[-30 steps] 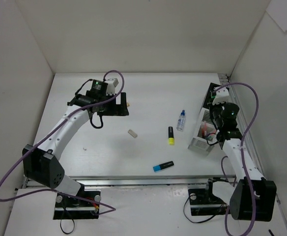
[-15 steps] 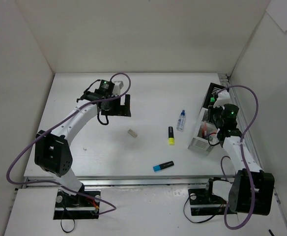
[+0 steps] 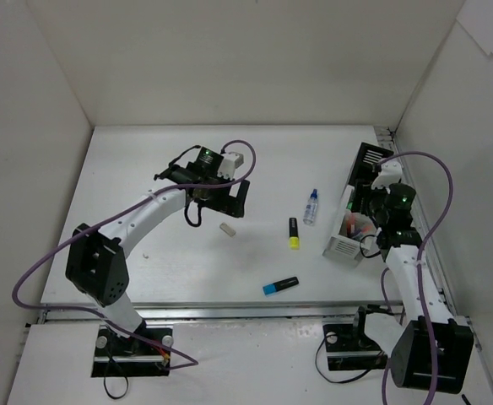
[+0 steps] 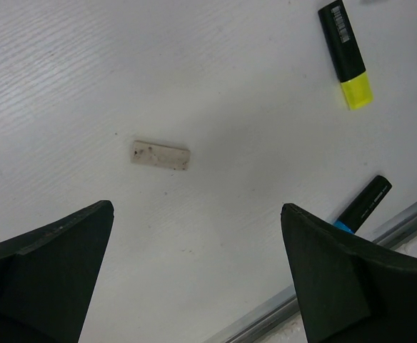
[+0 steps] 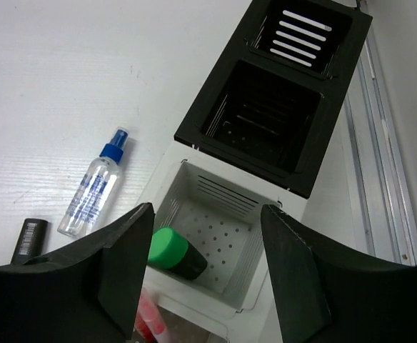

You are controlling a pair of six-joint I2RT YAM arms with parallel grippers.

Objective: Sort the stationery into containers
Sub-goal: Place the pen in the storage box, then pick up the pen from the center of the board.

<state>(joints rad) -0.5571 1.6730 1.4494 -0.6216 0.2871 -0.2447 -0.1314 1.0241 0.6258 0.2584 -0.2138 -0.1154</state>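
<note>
in the organizer [image 5: 251, 166], a green-capped highlighter [image 5: 174, 255] lies in the white section beside the black one, with pink pens [image 5: 148, 323] nearer. the right gripper [image 5: 207, 243] hangs above, jaws apart, gripping nothing. the left gripper [image 4: 194, 221], spread wide, hovers over a tan eraser [image 4: 161, 155].

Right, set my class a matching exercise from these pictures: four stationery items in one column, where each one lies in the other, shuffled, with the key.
Items
1. tan eraser
2. green-capped highlighter
3. blue-tipped highlighter
4. clear blue-capped bottle

Places
A. nearest the front edge of the table
B. inside a white compartment of the organizer
C. below the open left hand
D. on the table beside the organizer

Pairs: 1-C, 2-B, 3-A, 4-D
</note>
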